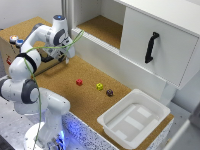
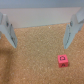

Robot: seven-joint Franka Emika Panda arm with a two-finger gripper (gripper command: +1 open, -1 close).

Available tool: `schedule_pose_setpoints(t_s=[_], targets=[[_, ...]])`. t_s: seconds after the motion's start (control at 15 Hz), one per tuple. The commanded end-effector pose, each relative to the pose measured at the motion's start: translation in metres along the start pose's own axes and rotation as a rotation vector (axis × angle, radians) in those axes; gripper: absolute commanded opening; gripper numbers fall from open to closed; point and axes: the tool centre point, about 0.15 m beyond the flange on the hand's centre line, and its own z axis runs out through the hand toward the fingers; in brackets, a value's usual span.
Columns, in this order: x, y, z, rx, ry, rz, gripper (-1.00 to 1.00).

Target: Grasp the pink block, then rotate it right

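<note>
- Cork-brown worktop in the exterior view; white arm stands at its 8 o'clock corner, wrist reaching up toward 11 o'clock.
- gripper hangs over the cork near the white cabinet base; this view is too blurry to read the finger gap.
- pink block sits on the cork at about 5 o'clock from the gripper, apart from it, nothing touching it.
- yellow cube lies at 3 o'clock of the pink block, then a dark maroon cube just past that, roughly in a row.
- White tray at the 4 o'clock end of the worktop, apart from the cubes.
- Cabinet door with a black handle at 2 o'clock; open shelf with cork floor at 12 o'clock.
- Box with coloured buttons at 10 o'clock, behind the arm.
- Wrist view: both fingers visible, spread wide, nothing between them, holding nothing.
- Wrist view: pink block rests on cork, near the far-side finger, not touching either one; dark mark on its top face, detail unreadable.
- Wrist view: pale wall band runs behind the fingertips.
</note>
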Motion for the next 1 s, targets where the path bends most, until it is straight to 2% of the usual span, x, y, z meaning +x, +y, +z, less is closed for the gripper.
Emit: schedule_pose_setpoints(t_s=[0.0, 0.27, 0.47, 0.53, 0.67, 0.87, 0.93], targets=[[0.024, 0.019, 0.03, -0.107, -0.013, 0.156, 1.0], [0.014, 0.039, 0.071, -0.133, -0.071, 0.181, 1.0], [0.018, 0.059, 0.088, -0.151, -0.068, 0.159, 1.0], [0.021, 0.064, 0.094, -0.119, -0.06, 0.125, 1.0], [0.031, 0.073, 0.115, -0.094, -0.062, 0.041, 1.0], [0.043, 0.073, 0.153, -0.136, -0.096, -0.057, 1.0], [0.046, 0.074, 0.164, -0.131, -0.107, -0.067, 1.0]])
